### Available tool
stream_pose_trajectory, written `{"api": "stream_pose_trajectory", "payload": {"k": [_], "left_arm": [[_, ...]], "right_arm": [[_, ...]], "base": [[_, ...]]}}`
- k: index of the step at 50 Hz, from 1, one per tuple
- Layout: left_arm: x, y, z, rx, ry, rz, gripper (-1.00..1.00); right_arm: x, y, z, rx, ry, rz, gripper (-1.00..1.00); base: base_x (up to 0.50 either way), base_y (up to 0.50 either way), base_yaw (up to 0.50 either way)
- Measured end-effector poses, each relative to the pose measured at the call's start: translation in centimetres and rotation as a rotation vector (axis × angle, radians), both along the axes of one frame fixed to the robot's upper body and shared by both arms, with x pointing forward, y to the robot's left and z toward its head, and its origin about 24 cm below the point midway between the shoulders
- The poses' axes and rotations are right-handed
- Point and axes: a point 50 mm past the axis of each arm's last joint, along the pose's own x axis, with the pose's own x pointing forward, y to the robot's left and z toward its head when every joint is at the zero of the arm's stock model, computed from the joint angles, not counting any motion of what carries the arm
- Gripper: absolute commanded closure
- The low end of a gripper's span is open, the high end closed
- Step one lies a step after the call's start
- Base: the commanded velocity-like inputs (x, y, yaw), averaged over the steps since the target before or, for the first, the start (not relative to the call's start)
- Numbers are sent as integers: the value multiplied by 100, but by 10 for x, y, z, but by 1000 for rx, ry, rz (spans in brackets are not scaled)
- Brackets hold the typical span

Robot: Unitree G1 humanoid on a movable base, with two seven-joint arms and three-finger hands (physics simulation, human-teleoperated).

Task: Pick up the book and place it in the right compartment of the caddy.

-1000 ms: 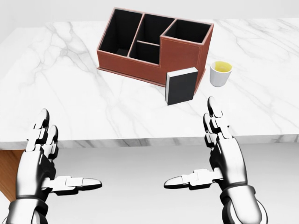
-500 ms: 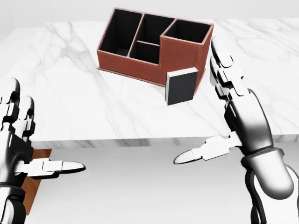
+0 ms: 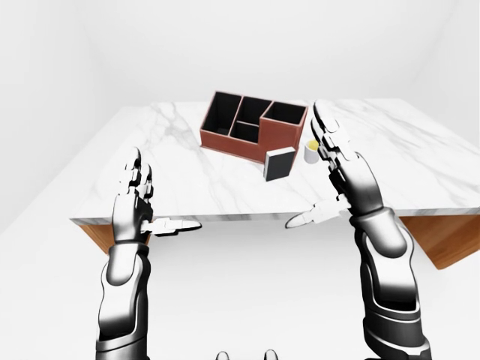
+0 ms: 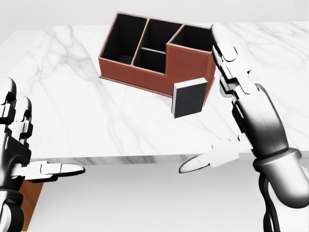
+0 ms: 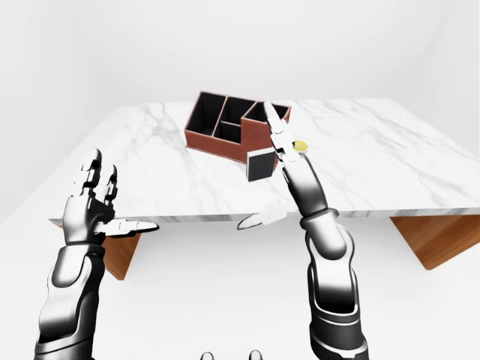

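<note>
A dark book with white page edges stands upright on the marble table, leaning against the lower right wall of the red-brown caddy. The caddy has black compartments, and its right compartment is the taller one. My right hand is open, raised just right of the book with its fingers pointing up across the caddy's right end; it touches nothing. My left hand hangs open at the lower left of the head view, off the table's near edge, and holds nothing.
A white cup with yellow contents stands right of the book; in the head view my right hand hides it. Brown wooden supports show under the table at both ends. The walls and floor are plain white.
My right hand has risen from below the table edge to beside the book and now covers the cup. The left hand drifted left. The view has shifted a little.
</note>
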Motion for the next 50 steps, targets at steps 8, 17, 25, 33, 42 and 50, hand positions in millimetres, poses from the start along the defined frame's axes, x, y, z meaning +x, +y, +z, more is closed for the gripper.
{"api": "stream_pose_trajectory", "payload": {"k": [8,17,25,33,42,50], "left_arm": [[-1,0,0,0,2,0,-100],[-2,0,1,-1,-8,1,-100],[-3,0,4,-3,-20,2,-100],[-3,1,5,-5,-25,3,-100],[-5,2,7,-4,-33,6,-100],[-4,2,5,-5,-27,5,-100]], "right_arm": [[1,0,0,-8,-1,-5,-100],[1,0,2,-9,-7,-7,-100],[1,0,3,-7,-14,-5,-100],[1,1,4,-7,-15,-1,-100],[2,3,3,-6,-10,4,-100],[2,3,1,-6,-3,6,-100]], "base": [[20,0,0],[20,0,0],[20,0,0],[20,0,0],[22,0,0],[22,0,0]]}}
